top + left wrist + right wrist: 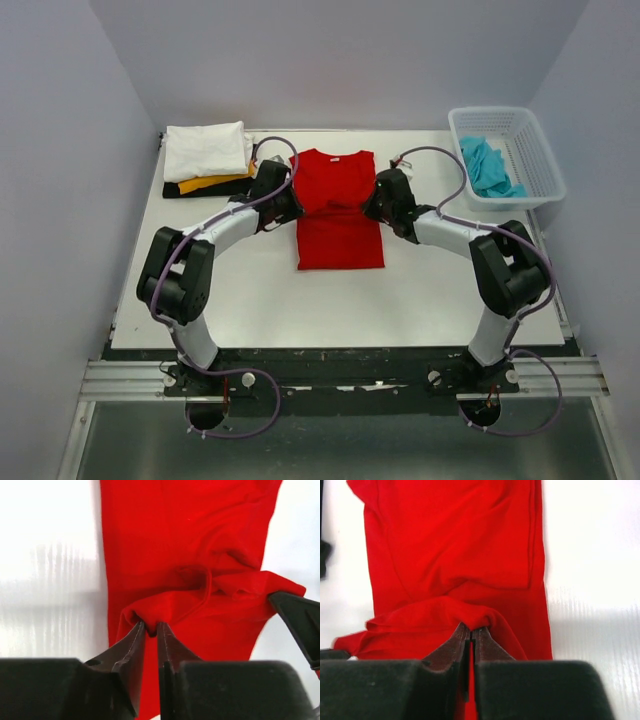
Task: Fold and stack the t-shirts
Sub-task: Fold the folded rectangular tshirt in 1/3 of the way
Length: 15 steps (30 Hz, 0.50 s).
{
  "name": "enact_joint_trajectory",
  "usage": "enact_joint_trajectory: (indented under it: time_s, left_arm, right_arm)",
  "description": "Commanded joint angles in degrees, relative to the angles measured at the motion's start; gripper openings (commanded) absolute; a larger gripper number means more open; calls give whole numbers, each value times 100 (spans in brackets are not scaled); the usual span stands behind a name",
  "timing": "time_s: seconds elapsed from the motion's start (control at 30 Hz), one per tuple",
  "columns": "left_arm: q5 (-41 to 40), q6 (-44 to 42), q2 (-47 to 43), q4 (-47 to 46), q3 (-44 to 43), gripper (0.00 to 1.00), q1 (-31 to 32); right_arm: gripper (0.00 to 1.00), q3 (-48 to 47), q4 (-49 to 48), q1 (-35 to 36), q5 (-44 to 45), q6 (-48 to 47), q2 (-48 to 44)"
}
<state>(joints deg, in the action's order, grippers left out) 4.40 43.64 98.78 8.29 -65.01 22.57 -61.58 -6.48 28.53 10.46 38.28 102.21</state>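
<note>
Left gripper (150, 626) pinches a fold of the soft bright red cotton t-shirt (190, 540) at its tips; right gripper (471, 630) likewise (jaws nearly together).

Legible text, labels, brands, numbers, signs: none readable in any of the three views.
</note>
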Motion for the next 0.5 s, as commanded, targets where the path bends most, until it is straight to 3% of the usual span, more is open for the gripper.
enact_joint_trajectory:
  time_s: [0.0,0.07,0.13,0.23,0.47]
  left_arm:
    - [193,-150,259,197,-328,41,-103]
    - [221,-193,271,277,-427,73,-108]
    - [210,-222,209,370,-518,94,-106]
    - [279,-264,26,463,-546,99,-103]
    - [811,68,-945,2,868,99,-47]
  right_arm:
    - [20,-412,35,-67,358,-100,381]
    - [54,-529,130,-79,428,-112,430]
    - [70,-621,229,-80,526,-106,400]
    - [99,-628,345,-76,509,-75,238]
    - [100,539,561,-76,-94,253,-759]
